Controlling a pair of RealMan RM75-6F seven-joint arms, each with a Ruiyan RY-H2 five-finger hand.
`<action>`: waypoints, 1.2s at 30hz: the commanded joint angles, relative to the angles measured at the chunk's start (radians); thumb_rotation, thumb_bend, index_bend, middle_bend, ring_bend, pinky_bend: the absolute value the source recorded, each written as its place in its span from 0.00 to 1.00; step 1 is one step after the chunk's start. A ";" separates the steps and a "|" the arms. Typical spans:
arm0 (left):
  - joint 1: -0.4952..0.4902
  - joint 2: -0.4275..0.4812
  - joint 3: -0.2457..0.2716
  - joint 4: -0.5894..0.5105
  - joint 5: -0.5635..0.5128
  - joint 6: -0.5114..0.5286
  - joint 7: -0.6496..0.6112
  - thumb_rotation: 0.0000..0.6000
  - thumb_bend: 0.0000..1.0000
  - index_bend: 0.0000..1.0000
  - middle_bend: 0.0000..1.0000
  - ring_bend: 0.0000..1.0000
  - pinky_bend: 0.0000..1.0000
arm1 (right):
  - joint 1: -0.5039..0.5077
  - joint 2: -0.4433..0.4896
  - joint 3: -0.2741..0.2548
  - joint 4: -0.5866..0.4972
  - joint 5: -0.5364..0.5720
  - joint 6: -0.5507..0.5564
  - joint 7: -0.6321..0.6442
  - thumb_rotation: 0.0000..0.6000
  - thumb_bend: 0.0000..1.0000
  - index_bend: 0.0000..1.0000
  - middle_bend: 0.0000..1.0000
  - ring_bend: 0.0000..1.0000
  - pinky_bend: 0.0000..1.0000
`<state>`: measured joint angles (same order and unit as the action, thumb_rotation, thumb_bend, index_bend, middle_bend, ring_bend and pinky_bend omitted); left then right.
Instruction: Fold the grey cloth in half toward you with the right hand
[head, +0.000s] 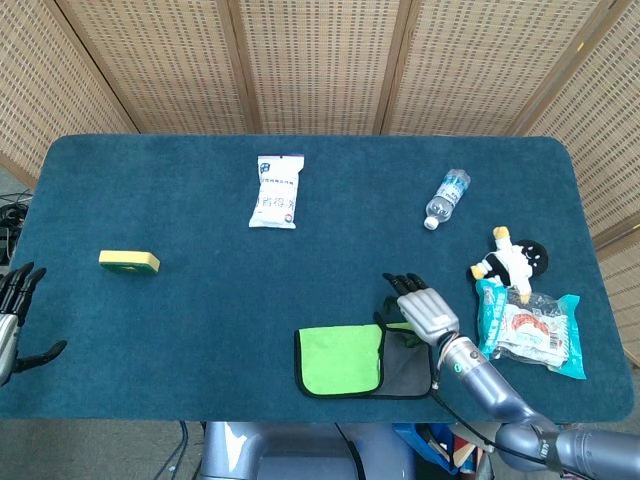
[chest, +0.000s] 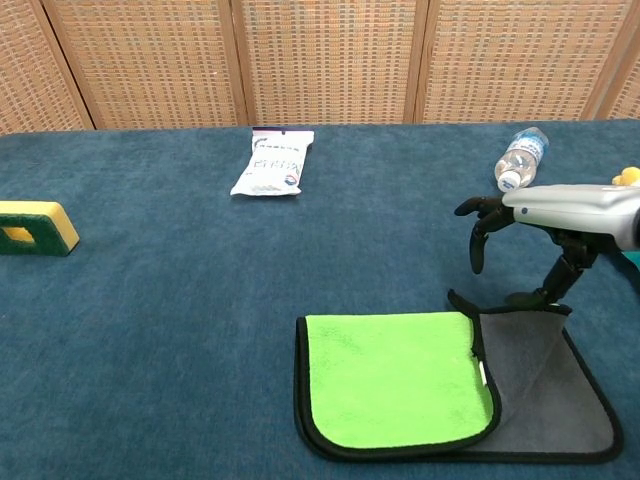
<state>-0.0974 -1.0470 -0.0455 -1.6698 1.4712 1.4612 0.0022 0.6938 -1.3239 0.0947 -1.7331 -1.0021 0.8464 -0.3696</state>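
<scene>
The table (head: 200, 300) fills both views. The cloth (chest: 400, 385) lies at its lower centre, green half left, grey half right. The right hand (chest: 560, 215) hovers above the grey corner, fingers spread, empty. The left hand (head: 12, 320) sits at the left edge, fingers apart.

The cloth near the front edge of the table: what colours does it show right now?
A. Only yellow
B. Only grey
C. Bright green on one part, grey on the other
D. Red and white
C: the cloth shows a bright green face on its left part and a grey face on its right part, with a dark border.
</scene>
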 joint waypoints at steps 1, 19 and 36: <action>0.000 0.001 -0.001 0.001 -0.002 -0.001 -0.002 1.00 0.19 0.00 0.00 0.00 0.00 | 0.053 -0.023 0.008 0.015 0.113 -0.019 -0.087 1.00 0.38 0.40 0.00 0.00 0.00; -0.002 -0.002 -0.002 0.000 -0.010 -0.007 0.008 1.00 0.19 0.00 0.00 0.00 0.00 | 0.167 0.000 -0.048 -0.025 0.342 -0.073 -0.166 1.00 0.42 0.41 0.00 0.00 0.00; -0.003 -0.002 -0.004 0.001 -0.013 -0.008 0.008 1.00 0.20 0.00 0.00 0.00 0.00 | 0.206 -0.034 -0.099 0.006 0.377 -0.046 -0.186 1.00 0.42 0.48 0.00 0.00 0.00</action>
<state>-0.1000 -1.0495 -0.0494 -1.6688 1.4578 1.4530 0.0100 0.8973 -1.3572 -0.0019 -1.7281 -0.6289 0.8000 -0.5541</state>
